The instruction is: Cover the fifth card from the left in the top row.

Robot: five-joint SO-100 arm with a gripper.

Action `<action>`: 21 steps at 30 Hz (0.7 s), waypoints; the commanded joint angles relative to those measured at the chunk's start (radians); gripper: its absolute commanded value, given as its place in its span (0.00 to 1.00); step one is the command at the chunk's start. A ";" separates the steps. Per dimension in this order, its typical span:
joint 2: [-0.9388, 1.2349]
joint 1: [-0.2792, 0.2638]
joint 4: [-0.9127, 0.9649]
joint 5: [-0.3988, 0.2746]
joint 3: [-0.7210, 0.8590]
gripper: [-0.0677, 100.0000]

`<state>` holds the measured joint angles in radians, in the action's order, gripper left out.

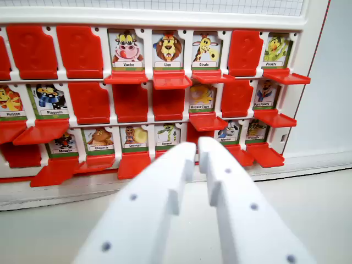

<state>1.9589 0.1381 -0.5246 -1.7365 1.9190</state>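
So the gripper (193, 147) is sitting low in the wrist view, its two white jaws nearly together with just a thin gap between the tips, and it's holding nothing. The tips are pointing up at the board (165, 16), roughly in front of the bottom row around the Serpent card (167, 135). The one that matters is the Lion card (206, 51) in the top row, counting five tiles from the wrist view's left. It's showing its picture, with its red flap (212, 77) lying flat in front of it. From the tips it's lying well above and a hair toward the wrist view's left, two rows up. I'm guessing the arm is needing mostly a straight climb, then getting under that flap's front edge.
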 commanded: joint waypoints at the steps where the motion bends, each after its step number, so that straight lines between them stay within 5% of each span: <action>1: -0.092 0.017 0.077 0.002 -0.081 0.00; 21: -0.479 -0.021 0.124 0.020 -0.407 0.00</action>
<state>1.4711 0.1289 -0.4234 -1.7196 1.6460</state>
